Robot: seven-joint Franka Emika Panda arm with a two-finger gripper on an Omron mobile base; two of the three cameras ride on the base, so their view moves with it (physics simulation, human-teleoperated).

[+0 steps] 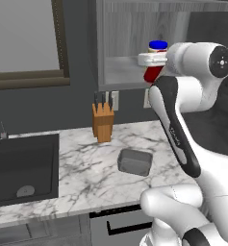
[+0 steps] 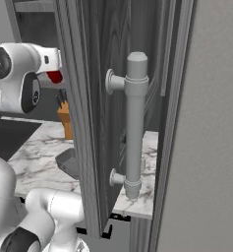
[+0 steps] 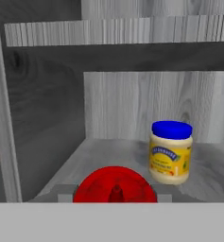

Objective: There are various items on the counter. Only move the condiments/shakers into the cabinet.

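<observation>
We hold the red squeeze bottle (image 3: 115,185) clamped in our gripper (image 3: 115,198) at the cabinet (image 3: 52,123) shelf's front edge, the blue-lidded yellow jar (image 3: 170,152) standing just beyond, where a careless push could topple it.

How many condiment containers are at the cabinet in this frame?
2: the yellow jar stands on the cabinet shelf; the red squeeze bottle is at the shelf's front edge by the hand. Others may be hidden.
</observation>
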